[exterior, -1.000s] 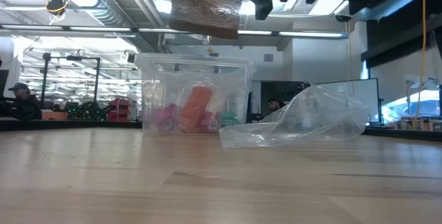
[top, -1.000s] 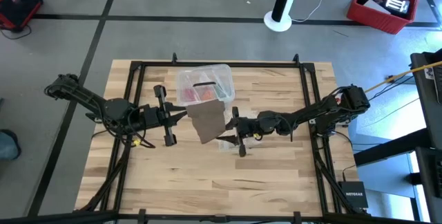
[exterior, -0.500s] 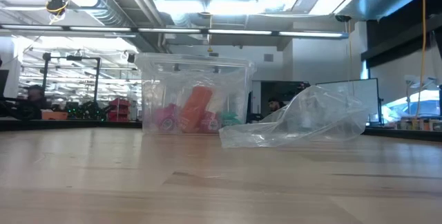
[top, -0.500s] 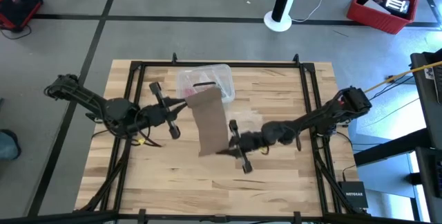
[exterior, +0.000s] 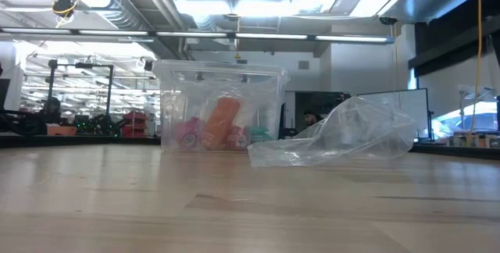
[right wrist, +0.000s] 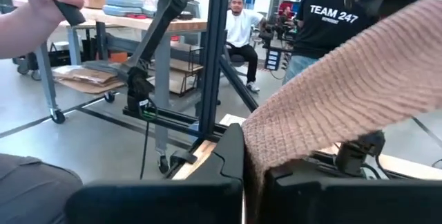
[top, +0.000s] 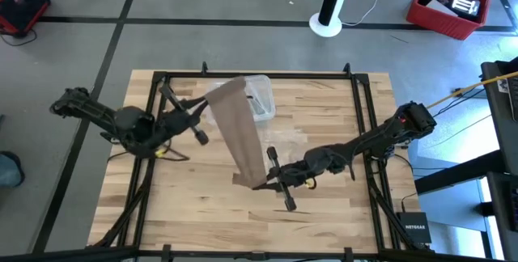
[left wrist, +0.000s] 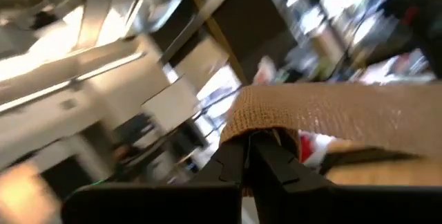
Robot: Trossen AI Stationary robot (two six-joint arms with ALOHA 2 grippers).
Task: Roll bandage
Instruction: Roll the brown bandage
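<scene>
bandage (top: 239,133) now stretched | both tools pinch its ends | box (exterior: 219,106): red, pink rolls

I see a clear plastic box (exterior: 219,106) on the wooden table (top: 324,230). It has pink and orange things inside. A crinkly clear bag (exterior: 344,137) lies just beside the box. Past the table, a person in a white shirt (right wrist: 239,30) sits, and a red bin (top: 447,5) rests on the floor.
</scene>
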